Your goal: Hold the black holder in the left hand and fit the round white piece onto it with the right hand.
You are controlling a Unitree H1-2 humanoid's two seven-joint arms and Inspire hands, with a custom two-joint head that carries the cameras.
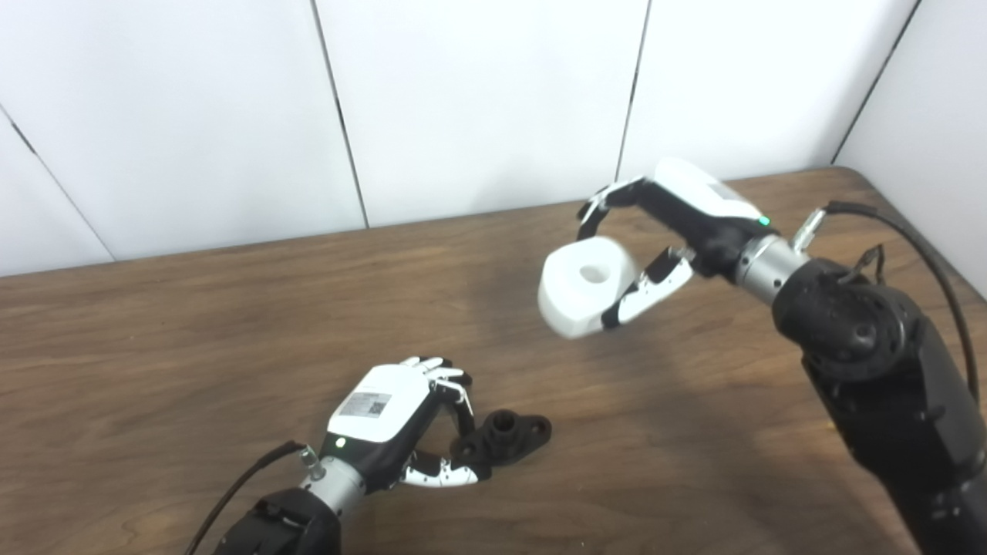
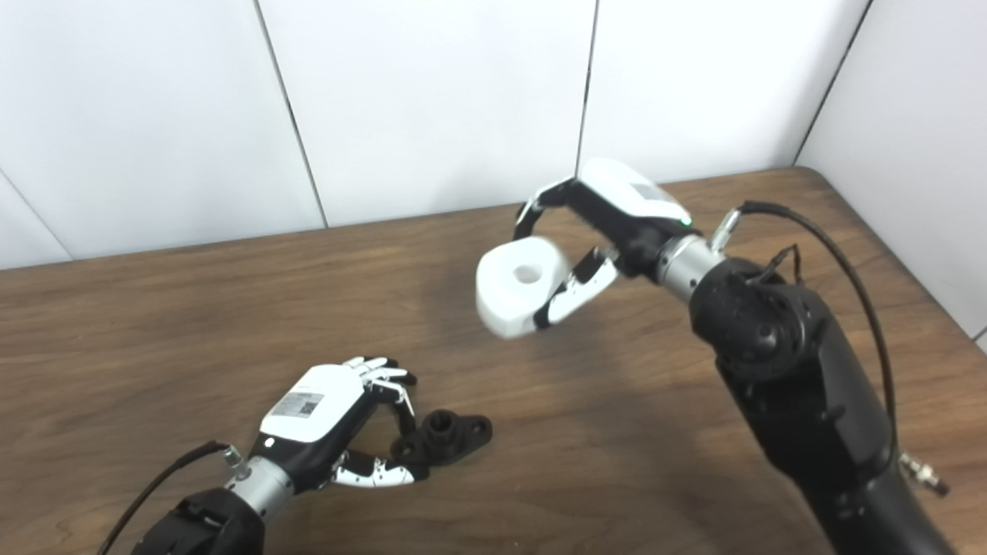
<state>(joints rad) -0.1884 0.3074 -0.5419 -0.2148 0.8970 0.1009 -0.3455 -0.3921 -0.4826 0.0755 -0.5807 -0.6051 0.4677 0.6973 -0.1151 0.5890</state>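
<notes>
- Round white piece (image 1: 587, 285) carried in the right hand (image 1: 669, 231), fingers curled over the far side and thumb under the near side, well above the table and at about 1 o'clock from the holder.
- Black holder (image 1: 505, 438) low on the wood, pinched at its near end by the left hand (image 1: 395, 422); whether lifted clear or resting on the table cannot be told.
- Central hole of the white piece showing on its upper face; raised round boss of the holder pointing upward.
- Best done, by judgement: bring the white piece toward 7 o'clock until the hole sits over the boss, level it, then lower straight and slowly.
- Worth keeping the left grip firm and away from the boss, so no finger gets trapped under the descending piece.
- Likely risk: thumb of the right hand below the piece meeting the holder's flange before seating; a grip nearer the rim would suit.
- Table (image 1: 193, 347) of dark brown wood grain, matte, with a rounded corner at 2 o'clock.
- White wall panels (image 1: 478, 100) with dark seams behind, a second wall at 3 o'clock.
</notes>
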